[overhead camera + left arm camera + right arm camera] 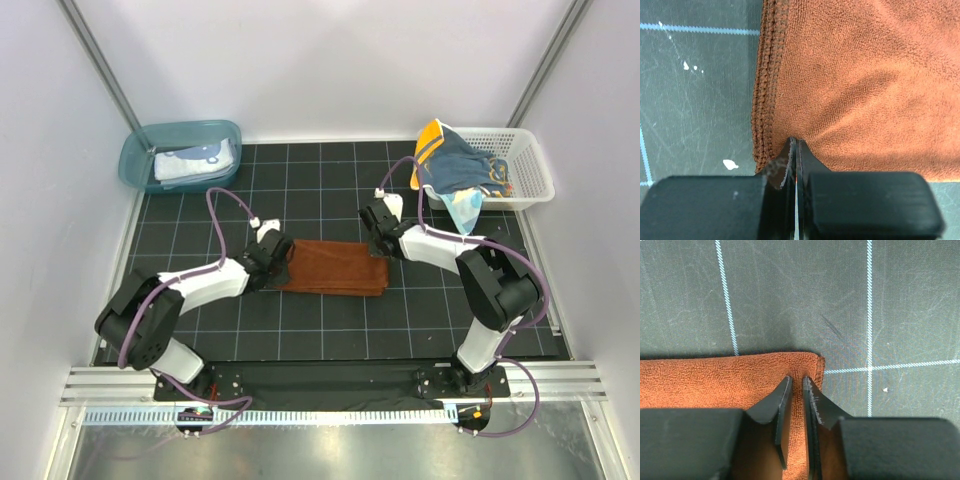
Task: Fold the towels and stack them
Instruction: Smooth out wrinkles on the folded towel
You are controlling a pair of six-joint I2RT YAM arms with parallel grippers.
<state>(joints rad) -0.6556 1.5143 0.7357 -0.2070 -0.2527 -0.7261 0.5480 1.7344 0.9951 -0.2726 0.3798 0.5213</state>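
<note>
A rust-brown towel [335, 267] lies folded into a long strip on the black grid mat. My left gripper [284, 264] is at its left end. In the left wrist view the left gripper [795, 142] has its jaws pressed together at the towel's [865, 75] near corner, and creases run towards the tips. My right gripper [381, 250] is at the towel's right end. There the right gripper [796, 380] has its jaws drawn close around a ridge of the towel [715, 380], right beside its corner.
A teal tub [140, 165] at the back left holds a pale blue and white towel [195, 162]. A white lattice basket [535, 175] at the back right holds a navy towel with an orange border [460, 165]. A teal spotted towel [465, 210] hangs over its side.
</note>
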